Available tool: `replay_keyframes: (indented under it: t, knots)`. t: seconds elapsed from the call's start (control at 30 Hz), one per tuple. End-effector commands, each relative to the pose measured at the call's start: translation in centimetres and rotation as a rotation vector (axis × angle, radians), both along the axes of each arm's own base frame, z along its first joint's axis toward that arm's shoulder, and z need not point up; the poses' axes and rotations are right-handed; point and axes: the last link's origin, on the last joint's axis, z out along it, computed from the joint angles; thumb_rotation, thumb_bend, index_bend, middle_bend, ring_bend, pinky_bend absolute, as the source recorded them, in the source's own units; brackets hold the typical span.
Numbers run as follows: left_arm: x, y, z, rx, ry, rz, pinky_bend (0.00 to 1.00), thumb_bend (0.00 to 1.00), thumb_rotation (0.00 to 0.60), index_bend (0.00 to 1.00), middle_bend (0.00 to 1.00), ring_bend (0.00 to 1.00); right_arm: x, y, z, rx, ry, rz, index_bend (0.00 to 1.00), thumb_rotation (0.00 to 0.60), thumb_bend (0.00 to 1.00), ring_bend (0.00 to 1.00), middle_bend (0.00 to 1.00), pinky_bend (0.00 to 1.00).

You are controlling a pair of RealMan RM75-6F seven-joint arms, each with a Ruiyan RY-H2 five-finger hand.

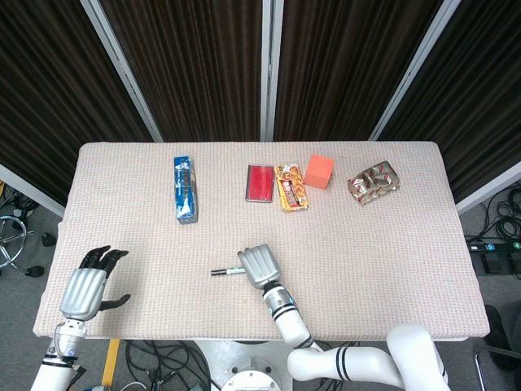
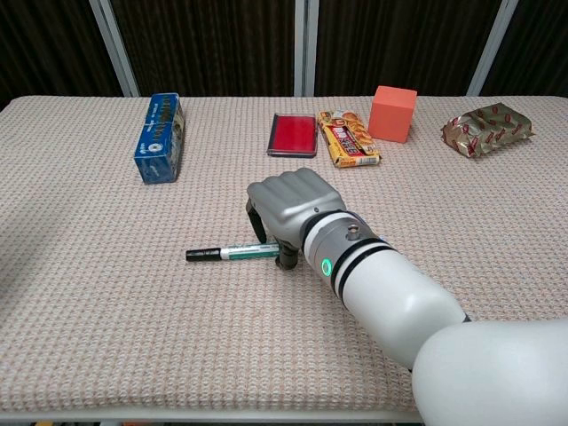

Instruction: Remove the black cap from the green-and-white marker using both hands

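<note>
While the marker [image 2: 238, 252] is lying flat on the table [image 2: 80, 293], the right hand [image 2: 288, 209] is curling its fingers over the barrel's right end; grip unconfirmed. Left hand [image 1: 84, 287] is hanging spread at the table's left edge. Next: secure barrel, bring left hand to the cap [image 2: 202, 255].

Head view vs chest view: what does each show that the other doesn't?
Only the head view shows the left hand, open at the table's near left edge, holding nothing, plus the floor and cables around the table. Only the chest view shows the marker's green-and-white barrel clearly and the right hand's fingers curled down at it. Both share the right hand, the black cap still on, and the blue box.
</note>
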Motion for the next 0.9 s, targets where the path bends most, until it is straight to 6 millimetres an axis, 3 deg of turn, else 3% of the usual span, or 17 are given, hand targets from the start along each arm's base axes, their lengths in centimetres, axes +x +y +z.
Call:
replay_keyframes:
  t: [0.03,0.33,0.6,0.9]
  knots:
    - [0.0,0.0,0.0,-0.001,-0.001,0.0,0.14,0.02,0.6,0.2,0.23,0.11,0.0,0.0,-0.1,0.001,0.008,-0.006,0.55,0.6,0.17,0.61,0.53,0.83]
    - [0.1,0.1,-0.2,-0.008,-0.006,0.0,0.14,0.02,0.6,0.2,0.23,0.11,0.0,-0.2,0.2,-0.021,0.01,-0.012,0.6,0.6,0.24,0.64,0.58,0.83]
    - [0.3,0.8,-0.4,-0.007,-0.021,0.003,0.14,0.02,0.6,0.2,0.23,0.11,-0.2,-1.9,3.0,-0.136,-0.053,-0.034,0.63,0.6,0.26,0.64,0.6,0.83]
    - [2.6,4.4,-0.3,0.077,0.011,-0.019,0.17,0.06,0.6,0.24,0.24,0.11,0.4,-5.1,6.0,-0.28,-0.093,-0.059,0.63,0.6,0.26,0.66,0.6,0.83]
